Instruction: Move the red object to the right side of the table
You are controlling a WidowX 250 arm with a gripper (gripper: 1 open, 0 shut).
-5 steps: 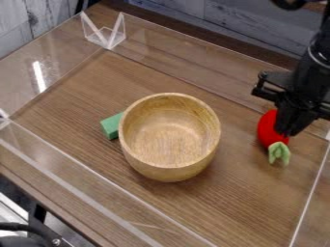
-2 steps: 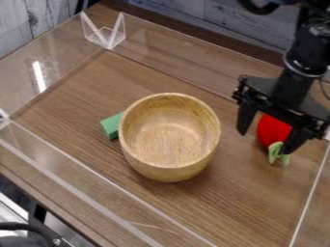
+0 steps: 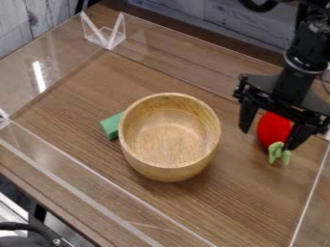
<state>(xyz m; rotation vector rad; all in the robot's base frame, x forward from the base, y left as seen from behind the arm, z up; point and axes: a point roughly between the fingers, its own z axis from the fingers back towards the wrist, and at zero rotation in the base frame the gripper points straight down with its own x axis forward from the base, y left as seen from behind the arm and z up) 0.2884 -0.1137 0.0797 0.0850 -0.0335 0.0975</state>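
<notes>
The red object [image 3: 271, 127], a small rounded strawberry-like toy with a green leafy end [image 3: 277, 152], lies on the brown wood-grain table [image 3: 91, 92] near its right wall. My black gripper [image 3: 276, 128] points straight down over it, open, one finger [image 3: 248, 118] on each side of the toy. The toy rests on the tabletop between the spread fingers; the pads stand apart from its sides.
A wooden bowl [image 3: 171, 135] stands mid-table, with a flat green wedge block [image 3: 114, 124] against its left side. Low clear acrylic walls enclose the tabletop; the right wall [image 3: 312, 183] is close to the gripper. A clear bracket [image 3: 103, 31] sits at the back left.
One second ago the gripper was already open over the red object. Its fingers are still spread wide, the toy lying on the table as before; the hand has hardly moved.
</notes>
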